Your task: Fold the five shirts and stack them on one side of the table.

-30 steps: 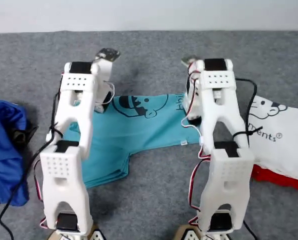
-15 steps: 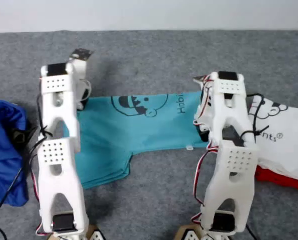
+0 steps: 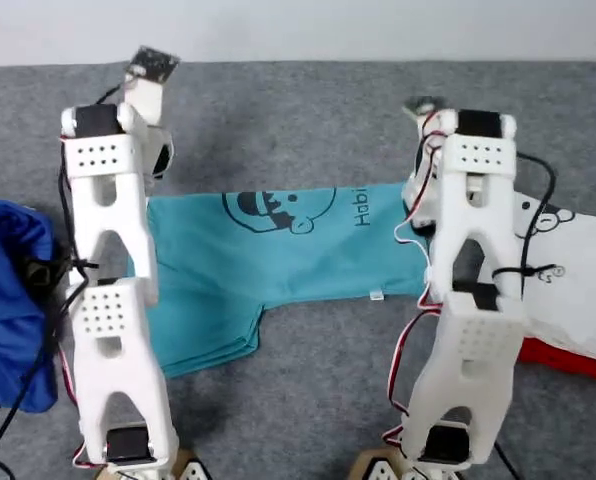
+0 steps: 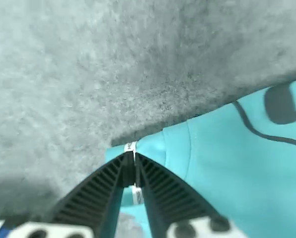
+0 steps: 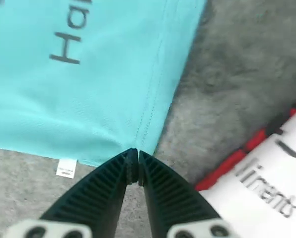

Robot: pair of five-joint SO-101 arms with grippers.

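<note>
Both the left gripper point(image 4: 131, 154) and the right gripper point(image 5: 133, 157) are shut and empty above opposite ends of the teal shirt point(image 3: 278, 250), soft, light cloth likely to sag unless held by its hems.

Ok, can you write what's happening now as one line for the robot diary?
left gripper: shut, empty, above teal printed cotton shirt corner | right gripper: shut, empty, above its hem corner | shirt: on grey felt table

Dark lettering beside a cartoon print on the teal shirt point(image 3: 278, 262) — more lettering on the white shirt point(image 3: 570, 295).
</note>
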